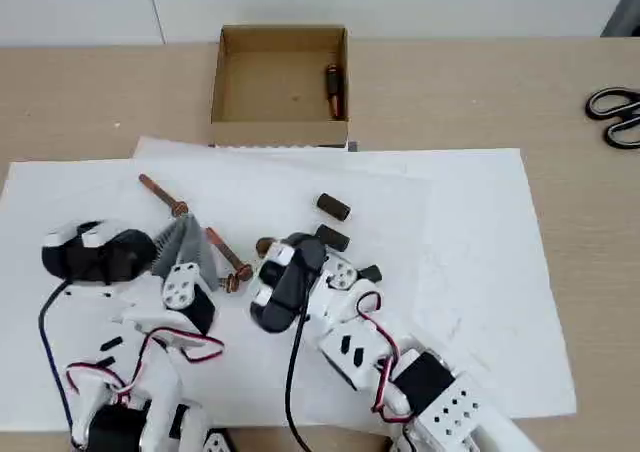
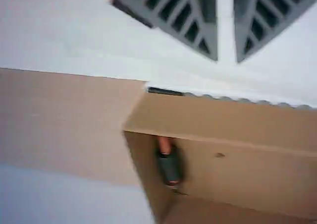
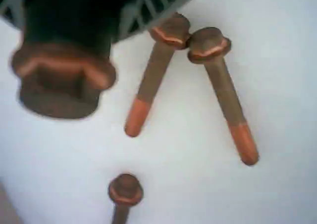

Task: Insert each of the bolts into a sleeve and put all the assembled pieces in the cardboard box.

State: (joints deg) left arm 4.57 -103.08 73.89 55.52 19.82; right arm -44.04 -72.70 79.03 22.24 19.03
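right gripper (image 1: 268, 258) clamps a bolt (image 3: 62, 80), looks sleeved; box (image 1: 279, 130) lies straight ahead of it; left gripper (image 2: 225, 60) slightly open, empty

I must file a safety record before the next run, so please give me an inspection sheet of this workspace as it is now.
Surface: wooden table, with white paper sheets over the near part.
Job's things: cardboard box holds one assembled piece; loose bolts and sleeves lie on the paper.
Clutter: scissors at the table's right side.
Grippers: left gripper slightly open, nothing between; right gripper shut on a held bolt.
Cables: black cable and red wires lie by the arms.
Surroundings: white wall behind the table.
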